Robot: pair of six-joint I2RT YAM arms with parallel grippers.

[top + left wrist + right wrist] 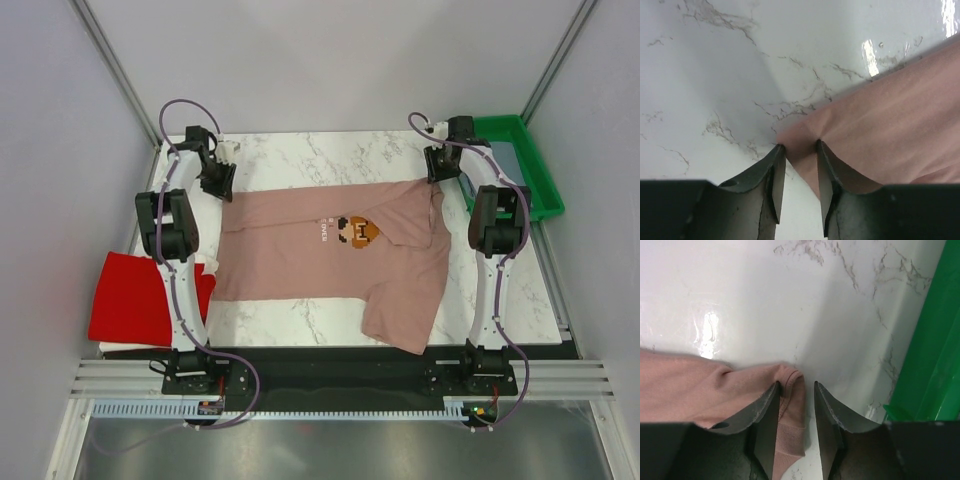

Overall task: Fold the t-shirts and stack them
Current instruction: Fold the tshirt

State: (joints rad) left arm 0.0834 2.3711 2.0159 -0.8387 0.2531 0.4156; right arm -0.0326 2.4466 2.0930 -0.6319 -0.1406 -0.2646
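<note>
A dusty-pink t-shirt (330, 255) with a small brown-orange chest graphic (358, 232) lies spread across the marble table, its far right part folded over. My left gripper (222, 190) is at the shirt's far left corner. In the left wrist view it (800, 147) is open, with the pink corner (802, 132) between the fingertips. My right gripper (437, 180) is at the far right corner. In the right wrist view it (796, 385) is open around a ribbed pink edge (792, 410). A red t-shirt (140, 298) lies at the table's left edge. Grey-blue cloth (503, 165) shows in the tray.
A green plastic tray (535, 175) stands at the far right, and its wall shows in the right wrist view (935, 350). White cloth (207, 266) peeks out beside the red shirt. Grey walls enclose the table (290, 155) on three sides.
</note>
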